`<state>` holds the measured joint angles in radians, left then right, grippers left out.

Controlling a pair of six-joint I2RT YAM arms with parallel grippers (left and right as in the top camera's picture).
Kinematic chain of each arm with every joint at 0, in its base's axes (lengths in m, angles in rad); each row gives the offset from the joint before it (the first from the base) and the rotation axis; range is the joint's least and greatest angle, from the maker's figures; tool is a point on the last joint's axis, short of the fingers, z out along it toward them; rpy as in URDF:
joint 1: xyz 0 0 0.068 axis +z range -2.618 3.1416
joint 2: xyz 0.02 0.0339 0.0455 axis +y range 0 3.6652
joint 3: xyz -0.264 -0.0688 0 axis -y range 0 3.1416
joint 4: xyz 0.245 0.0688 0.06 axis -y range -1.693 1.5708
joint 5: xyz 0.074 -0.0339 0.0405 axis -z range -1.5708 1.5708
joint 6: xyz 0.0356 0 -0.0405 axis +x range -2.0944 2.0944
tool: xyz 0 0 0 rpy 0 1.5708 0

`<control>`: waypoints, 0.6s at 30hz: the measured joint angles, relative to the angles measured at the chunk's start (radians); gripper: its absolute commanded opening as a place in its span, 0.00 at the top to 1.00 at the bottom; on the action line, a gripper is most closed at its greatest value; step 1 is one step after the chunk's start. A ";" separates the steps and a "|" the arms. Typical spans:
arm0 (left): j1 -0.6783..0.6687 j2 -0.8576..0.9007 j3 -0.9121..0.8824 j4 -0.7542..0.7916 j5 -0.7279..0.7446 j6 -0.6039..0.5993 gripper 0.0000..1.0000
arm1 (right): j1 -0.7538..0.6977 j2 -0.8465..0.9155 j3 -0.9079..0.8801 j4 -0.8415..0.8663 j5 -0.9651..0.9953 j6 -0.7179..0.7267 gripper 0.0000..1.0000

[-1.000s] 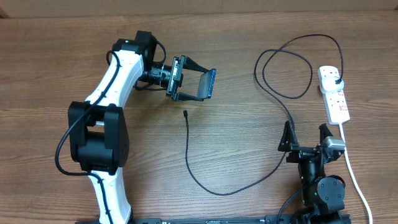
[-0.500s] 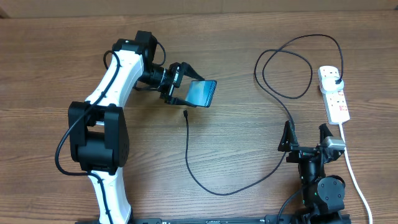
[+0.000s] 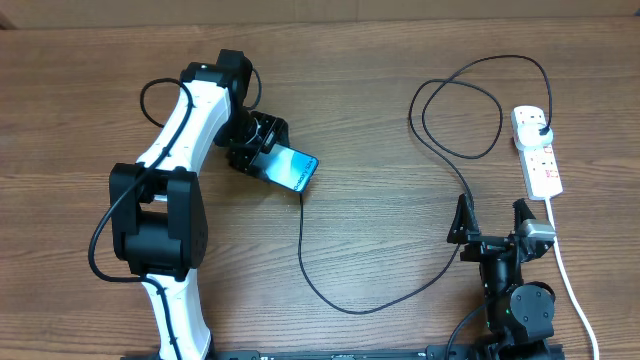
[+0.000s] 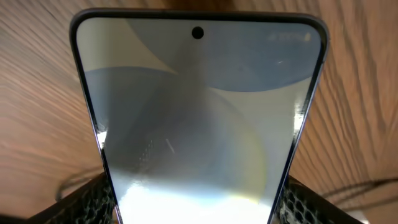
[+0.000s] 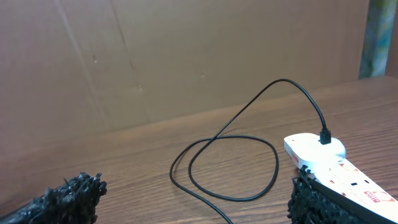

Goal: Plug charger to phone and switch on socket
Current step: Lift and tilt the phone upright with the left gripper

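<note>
My left gripper (image 3: 262, 152) is shut on the phone (image 3: 290, 168), held low over the table left of centre, screen up. In the left wrist view the phone (image 4: 199, 118) fills the frame between the fingers. The charger, a thin black cable (image 3: 345, 300), runs from near the phone's end, where its tip is hidden, in a curve and loops to its plug (image 3: 541, 127) in the white socket strip (image 3: 538, 152) at the right. The right wrist view shows the cable loop (image 5: 230, 168) and the strip (image 5: 329, 165). My right gripper (image 3: 492, 218) is open and empty near the front edge.
The strip's white cord (image 3: 570, 280) runs down the right side past my right arm. A brown cardboard wall (image 5: 155, 56) stands behind the table.
My left gripper has turned the phone from upright on its edge to screen up and brought it down and left, over the cable's tip. The right arm has not moved.
</note>
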<state>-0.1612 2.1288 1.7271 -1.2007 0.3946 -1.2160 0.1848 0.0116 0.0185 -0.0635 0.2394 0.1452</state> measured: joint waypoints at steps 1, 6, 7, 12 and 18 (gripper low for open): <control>0.000 0.000 0.000 0.000 -0.016 0.008 0.48 | 0.000 0.000 0.000 0.000 0.000 0.000 0.00; 0.000 0.000 0.000 -0.001 -0.048 0.048 0.48 | 0.000 0.000 0.000 0.001 0.000 0.000 0.00; 0.000 0.000 0.000 -0.001 -0.052 0.061 0.47 | 0.000 0.000 0.000 0.001 0.000 0.000 0.00; 0.000 0.000 0.000 -0.012 -0.055 0.101 0.45 | 0.000 0.000 0.000 0.000 0.000 0.000 0.00; 0.000 0.000 0.000 -0.030 -0.050 0.136 0.44 | 0.000 0.000 0.000 0.032 -0.024 0.008 0.00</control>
<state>-0.1612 2.1288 1.7271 -1.2304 0.3443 -1.0798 0.1848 0.0113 0.0185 -0.0311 0.2157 0.1535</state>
